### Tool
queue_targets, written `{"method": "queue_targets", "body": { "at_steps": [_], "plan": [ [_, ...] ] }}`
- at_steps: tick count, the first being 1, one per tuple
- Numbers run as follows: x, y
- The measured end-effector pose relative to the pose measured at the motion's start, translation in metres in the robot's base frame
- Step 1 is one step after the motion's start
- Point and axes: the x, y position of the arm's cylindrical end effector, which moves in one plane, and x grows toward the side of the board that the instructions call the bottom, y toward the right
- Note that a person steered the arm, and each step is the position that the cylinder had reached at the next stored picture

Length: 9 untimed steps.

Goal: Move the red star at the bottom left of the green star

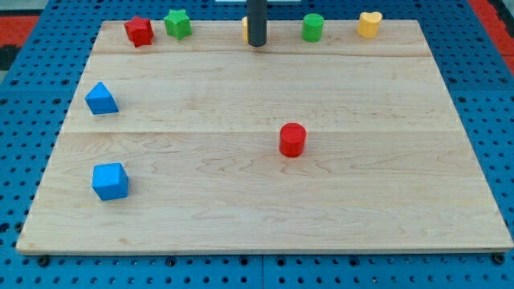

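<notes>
The red star (139,31) lies at the view's top left of the wooden board (265,201). The green star (177,23) lies just to its right and slightly higher, a small gap between them. My tip (256,44) stands at the top middle of the board, well to the right of both stars. It hides most of a yellow block (245,29) behind it.
A green cylinder (312,27) and a yellow heart (369,24) lie along the top edge at the right. A red cylinder (292,140) sits near the middle. A blue triangular block (101,98) and a blue cube (110,181) lie at the left.
</notes>
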Motion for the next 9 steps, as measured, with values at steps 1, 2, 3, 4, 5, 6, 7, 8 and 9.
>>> {"method": "queue_targets", "body": {
  "at_steps": [1, 2, 3, 4, 5, 6, 7, 8, 9],
  "plan": [
    [0.000, -0.047],
    [0.000, -0.123],
    [0.002, -0.182],
    [0.002, -0.250],
    [-0.014, -0.299],
    [-0.042, -0.298],
    [-0.053, -0.293],
    [-0.043, -0.235],
    [0.014, -0.231]
  ]
}}
